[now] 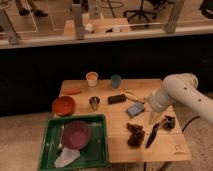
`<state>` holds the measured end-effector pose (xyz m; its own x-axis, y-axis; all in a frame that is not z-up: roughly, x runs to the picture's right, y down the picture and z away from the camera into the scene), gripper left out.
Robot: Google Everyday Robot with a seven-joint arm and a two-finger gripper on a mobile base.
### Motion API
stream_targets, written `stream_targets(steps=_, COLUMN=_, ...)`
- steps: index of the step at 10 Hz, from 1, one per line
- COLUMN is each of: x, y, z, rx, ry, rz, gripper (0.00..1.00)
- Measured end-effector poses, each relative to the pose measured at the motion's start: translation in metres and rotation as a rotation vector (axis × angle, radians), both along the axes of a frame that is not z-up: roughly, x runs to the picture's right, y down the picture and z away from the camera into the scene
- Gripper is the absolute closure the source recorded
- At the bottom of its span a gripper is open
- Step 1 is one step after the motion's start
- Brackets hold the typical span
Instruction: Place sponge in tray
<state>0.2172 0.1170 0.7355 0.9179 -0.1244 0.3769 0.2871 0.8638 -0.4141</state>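
The grey-blue sponge lies flat on the wooden table, right of centre. My gripper hangs at the end of the white arm, which reaches in from the right. It points down just right of the sponge, apart from it, open and with nothing in it. The green tray sits at the table's front left corner. A maroon bowl and a crumpled whitish wrap lie inside it.
A black block lies behind the sponge. An orange bowl, a metal cup, a cream cup and a blue cup stand further back and left. A brown cluster and a black utensil lie in front of the gripper.
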Motion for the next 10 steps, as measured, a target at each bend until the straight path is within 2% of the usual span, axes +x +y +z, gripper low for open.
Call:
stream_targets(steps=3, x=0.001, y=0.0, z=0.001, rx=0.004, ry=0.004, rz=-0.004, gripper=0.2)
stream_targets(steps=8, x=-0.008, y=-0.019, z=0.045, rx=0.064, ry=0.072, rz=-0.041, gripper=0.2)
stream_targets(steps=10, x=-0.007, y=-0.018, z=0.062, rx=0.066, ry=0.07, rz=-0.061, gripper=0.2)
